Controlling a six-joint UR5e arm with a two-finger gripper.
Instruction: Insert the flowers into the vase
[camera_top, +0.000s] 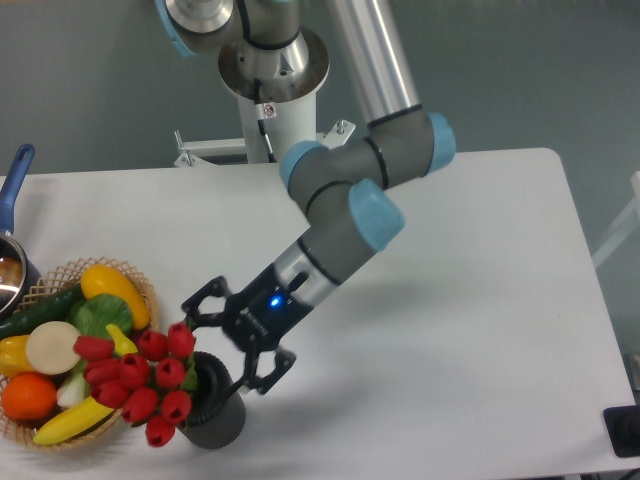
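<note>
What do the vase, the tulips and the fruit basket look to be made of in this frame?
Vase: dark grey-black, matte, thick-walled; probably plastic or rubber, though the picture leaves it open. Red tulips: even saturated colour and a slight sheen point to artificial, likely plastic or fabric. Basket: tan woven strands with open gaps, apparently wicker. The gripper stands open beside the bunch.

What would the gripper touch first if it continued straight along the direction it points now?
The gripper, open, points down and to the left, toward the vase and the flowers leaning from it. It would most likely meet the vase rim or the stems first, though depth is hard to judge from one view.
</note>
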